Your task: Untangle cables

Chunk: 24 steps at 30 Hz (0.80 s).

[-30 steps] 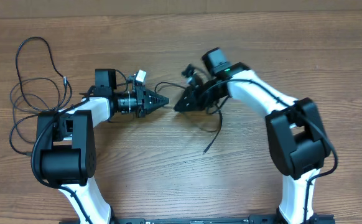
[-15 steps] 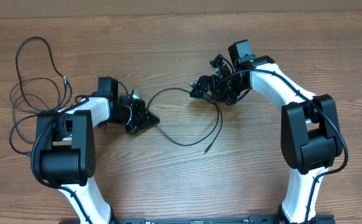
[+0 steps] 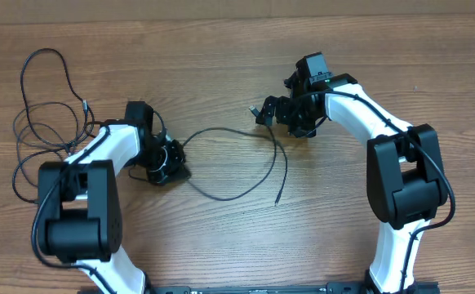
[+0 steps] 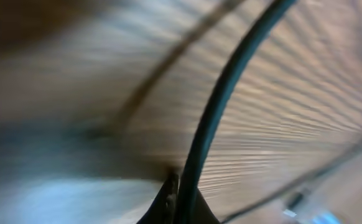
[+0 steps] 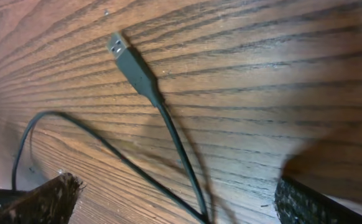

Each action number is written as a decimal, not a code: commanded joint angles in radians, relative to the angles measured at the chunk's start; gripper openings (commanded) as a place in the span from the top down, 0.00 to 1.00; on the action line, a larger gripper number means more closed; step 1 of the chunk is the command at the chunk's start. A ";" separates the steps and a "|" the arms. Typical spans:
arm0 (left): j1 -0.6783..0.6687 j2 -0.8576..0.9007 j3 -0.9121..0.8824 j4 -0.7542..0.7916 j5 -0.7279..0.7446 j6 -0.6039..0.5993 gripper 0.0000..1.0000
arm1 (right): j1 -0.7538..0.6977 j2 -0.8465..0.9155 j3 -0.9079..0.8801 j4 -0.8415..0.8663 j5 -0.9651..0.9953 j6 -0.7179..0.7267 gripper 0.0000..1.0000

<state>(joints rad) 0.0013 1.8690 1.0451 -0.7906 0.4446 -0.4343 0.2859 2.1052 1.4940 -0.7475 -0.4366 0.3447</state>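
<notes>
At the far left a tangle of cables [image 3: 43, 122] lies looped on the table [image 3: 221, 49], beside the left arm [image 3: 99, 155]. Our left gripper [image 3: 175, 166] sits low on the table, pinched shut on a loose cable [image 3: 229, 197] that loops across to the right. There our right gripper [image 3: 264, 112] stands wide open, fingers [image 5: 47, 199] apart on either side of that cable, a plug [image 5: 126, 57] lying flat just ahead.

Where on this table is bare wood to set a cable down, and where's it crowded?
Free: the wooden table's far strip between the tangled thin black cables and right gripper; also the near middle between the arm bases. Crowded: the centre, crossed by the loose black cable from the left gripper.
</notes>
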 commanded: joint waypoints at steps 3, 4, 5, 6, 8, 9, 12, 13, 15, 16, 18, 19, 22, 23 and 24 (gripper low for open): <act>-0.016 -0.160 -0.026 -0.051 -0.292 0.001 0.96 | 0.030 0.005 0.003 0.013 0.022 0.026 0.00; -0.022 -0.193 -0.026 -0.058 -0.292 0.001 0.96 | 0.033 0.005 0.003 0.013 0.027 0.026 0.00; -0.026 -0.232 -0.025 -0.067 -0.291 0.001 0.96 | 0.034 0.005 0.003 0.016 0.036 0.026 0.00; -0.028 -0.264 -0.023 -0.073 -0.291 0.001 0.96 | 0.035 0.005 0.003 0.017 0.041 0.026 0.00; -0.028 -0.332 -0.014 -0.085 -0.277 0.001 0.96 | 0.035 0.005 0.003 0.020 0.048 0.026 0.00; -0.028 -0.367 -0.009 -0.088 -0.266 0.001 0.96 | 0.035 0.005 0.003 0.020 0.048 0.026 0.00; -0.028 -0.458 0.013 -0.084 -0.248 0.001 0.96 | 0.035 0.005 0.003 0.020 0.048 0.026 0.00; -0.028 -0.485 0.023 -0.077 -0.249 0.001 0.96 | 0.035 0.005 0.003 0.020 0.048 0.026 0.00; -0.028 -0.528 0.042 -0.056 -0.233 0.001 0.96 | 0.035 0.005 0.003 0.023 0.048 0.026 0.00; -0.028 -0.546 0.051 -0.042 -0.225 0.001 0.96 | 0.035 0.005 0.003 0.025 0.048 0.026 0.00; -0.028 -0.579 0.063 -0.008 -0.210 0.001 0.96 | 0.035 0.005 0.003 0.030 0.048 0.026 0.00; -0.028 -0.595 0.067 0.023 -0.208 0.000 0.96 | 0.035 0.005 0.003 0.032 0.048 0.026 0.00; -0.028 -0.631 0.070 0.133 -0.209 0.001 0.96 | 0.035 0.005 0.003 0.032 0.048 0.026 0.00; -0.028 -0.638 0.070 0.166 -0.209 0.001 0.96 | 0.035 0.005 0.003 0.032 0.048 0.026 0.00; -0.028 -0.644 0.070 0.208 -0.209 0.001 0.96 | 0.035 0.005 0.003 0.032 0.048 0.026 0.00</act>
<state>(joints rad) -0.0250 1.2556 1.0885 -0.6369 0.2237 -0.4347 0.3195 2.1052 1.4940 -0.7216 -0.3996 0.3664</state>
